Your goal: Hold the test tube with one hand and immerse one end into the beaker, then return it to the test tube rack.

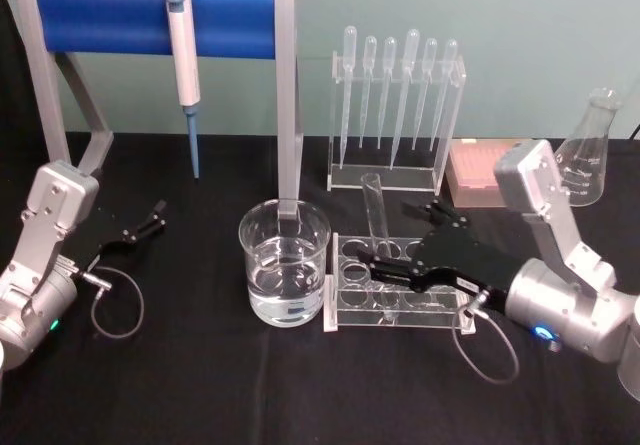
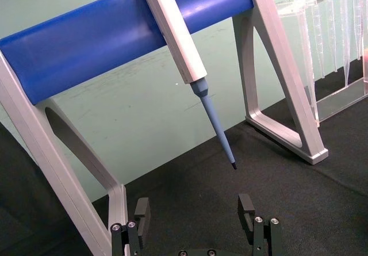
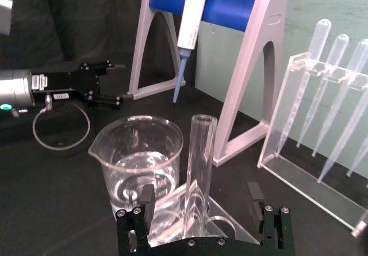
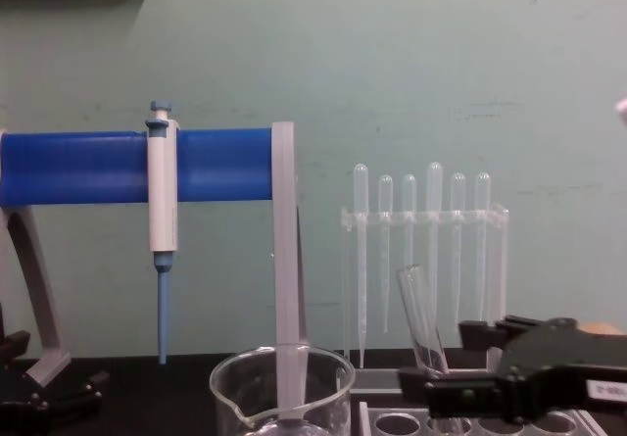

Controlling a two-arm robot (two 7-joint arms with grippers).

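1. The long clear glass test tube (image 1: 377, 215) is standing in the clear acrylic test tube rack (image 1: 410, 315) near the middle of the black counter (image 1: 200, 395). Its rounded end is sitting down in a hole toward the rack's left end.
2. Its long axis is running nearly upright, with the flared rim leaning slightly toward the counter's left edge.
3. The black right gripper (image 1: 375, 265) is reaching in from the counter's right side at the height of the tube's lower wall. Its fingers (image 3: 145, 201) are spread wide, one on each side of the tube. A gap is showing on both sides, so they are gripping nothing.
4. The wide clear glass beaker (image 1: 285, 265), partly filled with clear liquid, is sitting just beside the rack's left end.
5. The black left gripper (image 1: 150, 217) is hovering near the counter's left edge, fingers parted and empty, well apart from the tube. The right arm is by far the nearer.
6. Since the tube is already lying between the fingers, crosswise to them, the coming move probably calls for closing squarely on the glass. Lifting would then go along the tube's axis before any swing left toward the beaker.
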